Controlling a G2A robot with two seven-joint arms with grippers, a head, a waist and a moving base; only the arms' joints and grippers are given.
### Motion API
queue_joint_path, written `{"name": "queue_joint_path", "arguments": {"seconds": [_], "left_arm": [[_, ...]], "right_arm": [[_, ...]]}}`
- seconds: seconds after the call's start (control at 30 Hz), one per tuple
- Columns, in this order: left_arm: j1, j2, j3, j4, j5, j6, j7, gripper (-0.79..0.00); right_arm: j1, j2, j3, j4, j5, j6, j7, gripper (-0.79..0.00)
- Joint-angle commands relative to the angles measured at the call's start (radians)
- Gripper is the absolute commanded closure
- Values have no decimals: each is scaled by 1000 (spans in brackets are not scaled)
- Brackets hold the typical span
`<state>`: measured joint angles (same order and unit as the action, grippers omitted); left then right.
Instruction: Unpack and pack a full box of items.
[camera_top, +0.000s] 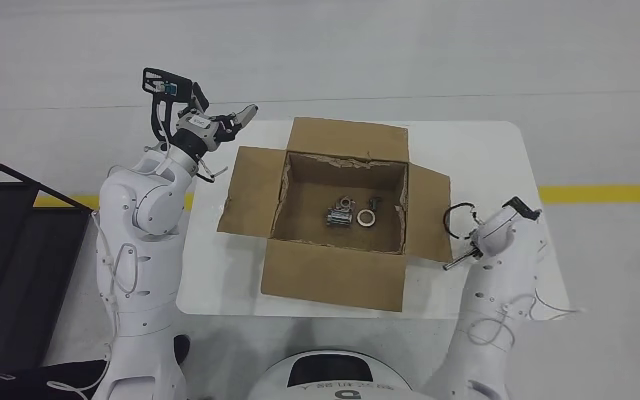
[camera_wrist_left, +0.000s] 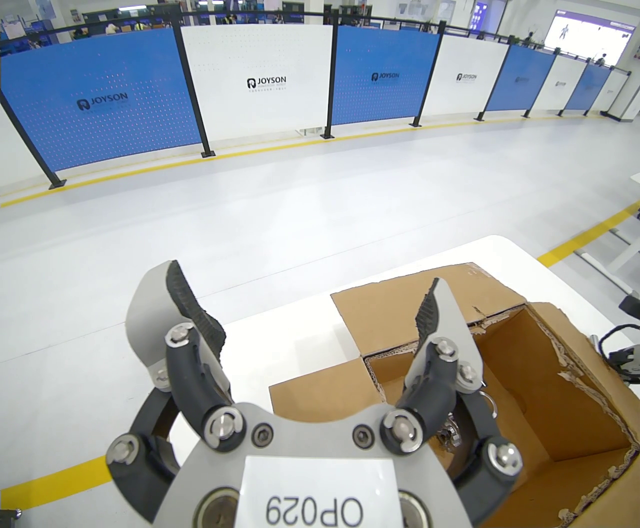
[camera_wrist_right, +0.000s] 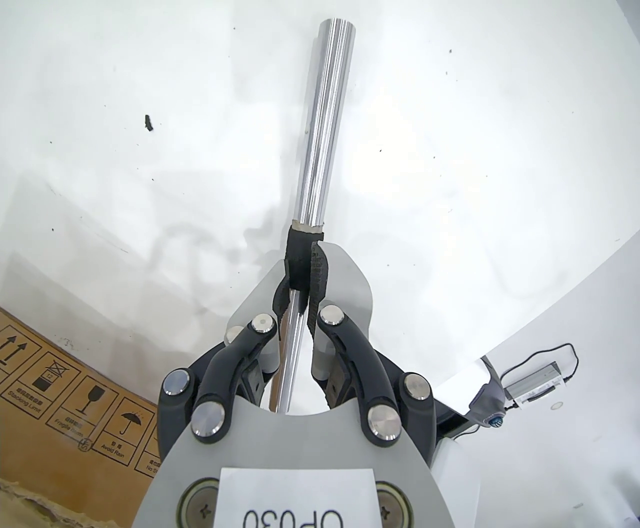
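Nearest the robot, the right gripper (camera_wrist_right: 307, 250) was clenched on a polished metal rod (camera_wrist_right: 325, 125), its black pads closed round the shaft so that most of the rod stood out beyond them. Seen from above, this gripper (camera_top: 472, 250) held the rod (camera_top: 452, 266) over the white counter (camera_top: 480, 150), just beside the right-hand flap of the cardboard box (camera_top: 340, 275). Whether the rod's tip touched the counter could not be told.

The box stood in the middle of the counter with all four flaps folded outward. On its floor lay a cluster of small metal parts (camera_top: 339, 214), a pale ring (camera_top: 367, 217) and a small dark piece (camera_top: 376, 203), close together near the centre.

Farther off, the left gripper (camera_top: 240, 118) hung above the far left corner of the counter, released, its fingers spread wide and holding nothing. From its own wrist the gripper (camera_wrist_left: 305, 280) faced out across the box's far flap.

Judged from this layout, the task was part-way through. One item was out of the box and in hand, and several remained inside. Whether this belonged to the unpacking half or the packing half could not be settled.

Beyond the counter lay a pale grey floor with a yellow line (camera_top: 590, 193). A fence of blue and white panels (camera_wrist_left: 250, 85) closed off the far side.
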<state>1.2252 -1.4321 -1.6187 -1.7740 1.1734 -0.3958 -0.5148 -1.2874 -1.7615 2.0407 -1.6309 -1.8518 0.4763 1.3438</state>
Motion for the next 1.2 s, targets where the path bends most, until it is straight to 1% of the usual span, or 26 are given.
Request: {"name": "queue_joint_path", "arguments": {"seconds": [0.0, 0.03, 0.13, 0.17, 0.33, 0.5, 0.93, 1.1, 1.17], "left_arm": [[0, 0, -1, 0, -1, 0, 0, -785], [0, 0, -1, 0, -1, 0, 0, -785], [0, 0, -1, 0, -1, 0, 0, -785], [0, 0, -1, 0, -1, 0, 0, -785], [0, 0, -1, 0, -1, 0, 0, -785], [0, 0, -1, 0, -1, 0, 0, -785], [0, 0, -1, 0, -1, 0, 0, -785], [0, 0, -1, 0, -1, 0, 0, -785], [0, 0, -1, 0, -1, 0, 0, -785]], "right_arm": [[17, -5, 12, 22, -27, -1, 1, -3], [24, -8, 17, 28, -29, -3, 3, -108], [36, -16, 33, 31, -43, -9, 9, -225], [38, -19, 38, 29, -46, -11, 11, -231], [48, -30, 59, 22, -62, -15, 15, -231], [66, -39, 64, 54, -91, -19, 19, -215], [138, -45, 108, 148, -172, -32, 32, -228], [165, -43, 130, 184, -194, -42, 42, -182], [175, -42, 137, 197, -200, -44, 43, -114]]}}
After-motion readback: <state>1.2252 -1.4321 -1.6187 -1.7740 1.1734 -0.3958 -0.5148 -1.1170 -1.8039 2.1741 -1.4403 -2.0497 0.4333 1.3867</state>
